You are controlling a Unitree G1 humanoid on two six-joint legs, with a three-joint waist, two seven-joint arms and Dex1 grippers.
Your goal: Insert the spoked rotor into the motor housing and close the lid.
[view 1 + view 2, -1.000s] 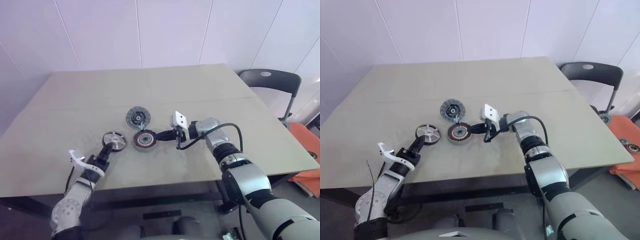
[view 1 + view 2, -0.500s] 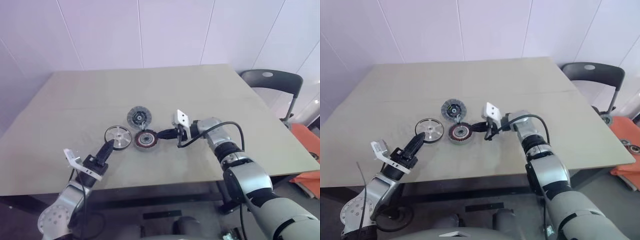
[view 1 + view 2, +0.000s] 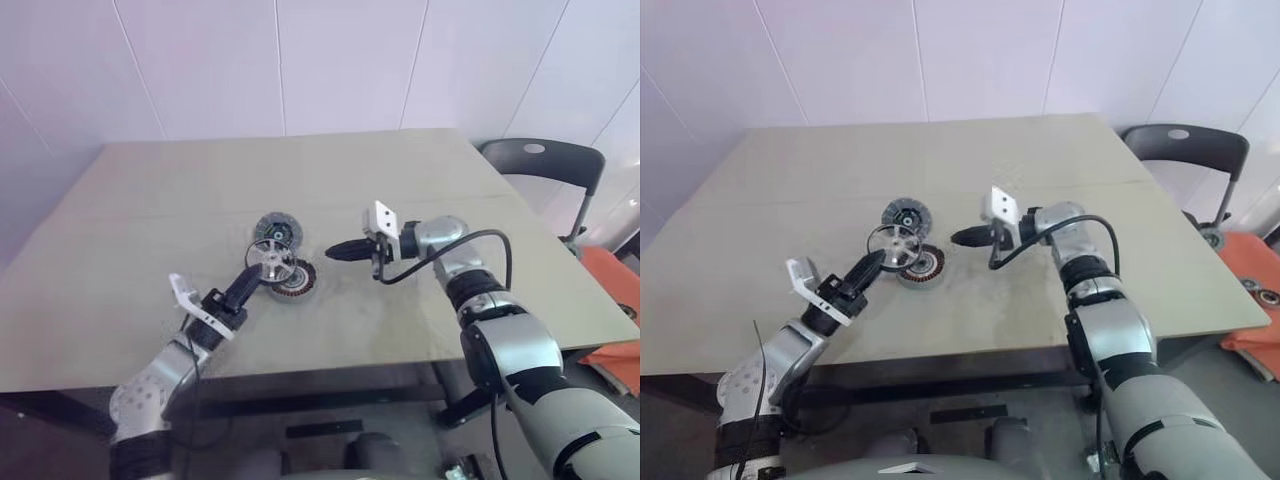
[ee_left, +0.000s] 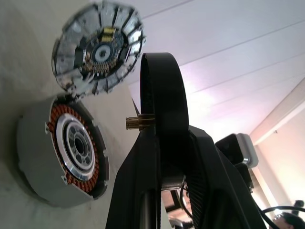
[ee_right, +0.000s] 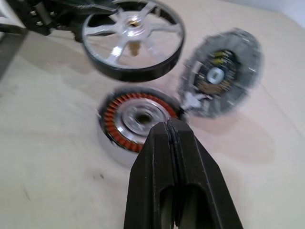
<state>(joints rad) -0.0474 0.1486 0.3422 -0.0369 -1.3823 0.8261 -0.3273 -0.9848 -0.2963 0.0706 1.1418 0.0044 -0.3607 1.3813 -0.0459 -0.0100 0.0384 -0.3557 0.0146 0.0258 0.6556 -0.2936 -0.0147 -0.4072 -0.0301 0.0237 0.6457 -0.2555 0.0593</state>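
Item 1, nearest: the left gripper (image 3: 252,279), reaching up from the table's near edge, its 2 black fingers clamped on the rim of the spoked rotor (image 3: 271,256). The rotor is held clear of the table (image 3: 420,180), tilted, spokes and hub showing, above and slightly to the robot's left of the motor housing (image 3: 292,279). Item 2: the motor housing, sitting on the table just beyond the left gripper, open side up, its ring of copper-red windings around a silver centre exposed. Item 3: the right gripper (image 3: 334,251), fingers pressed together on nothing, pointing toward the housing from the robot's right and standing apart from it above the table. Item 4, farthest: the lid (image 3: 273,230), lying just behind the housing, its edge touching or nearly touching the housing rim in the wrist views. Item 5: a dark chair (image 3: 545,160) beyond the table's far right corner.
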